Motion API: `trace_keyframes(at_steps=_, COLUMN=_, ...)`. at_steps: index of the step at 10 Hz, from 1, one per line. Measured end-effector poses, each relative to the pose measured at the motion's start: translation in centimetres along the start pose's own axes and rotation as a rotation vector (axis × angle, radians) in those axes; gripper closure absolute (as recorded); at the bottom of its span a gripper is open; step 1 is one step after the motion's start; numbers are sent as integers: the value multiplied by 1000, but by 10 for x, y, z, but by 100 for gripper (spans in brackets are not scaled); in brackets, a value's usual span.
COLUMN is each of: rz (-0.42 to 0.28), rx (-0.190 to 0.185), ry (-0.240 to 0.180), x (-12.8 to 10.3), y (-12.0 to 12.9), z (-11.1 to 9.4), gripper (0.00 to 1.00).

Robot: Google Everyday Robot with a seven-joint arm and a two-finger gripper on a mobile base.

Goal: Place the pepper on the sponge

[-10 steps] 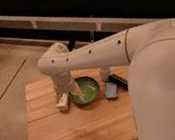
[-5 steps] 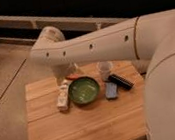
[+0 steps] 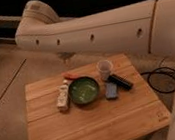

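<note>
The gripper is staying mostly out of sight, apparently tucked behind the pale arm [image 3: 89,31], so I cannot tell whether it is spread or pinching. Over the last second the arm has been lifting from beside the green bowl [image 3: 83,90] and is now hanging high across the table [image 3: 91,129]. Well below it, the pepper [image 3: 71,77] is lying on the wood at the bowl's far rim. The bowl is separating it from the sponge [image 3: 111,90], whose top is showing bare. A dark shape under the arm is proving hard to make out.
</note>
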Motion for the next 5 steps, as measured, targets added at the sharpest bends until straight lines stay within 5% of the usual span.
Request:
trace_keyframes(at_steps=3, rz=6, rx=-15, ry=-2, x=3, y=9, z=2, gripper=35)
trace_keyframes(at_steps=5, rz=3, rx=-91, ry=-46, x=2, y=35, z=10, gripper=35)
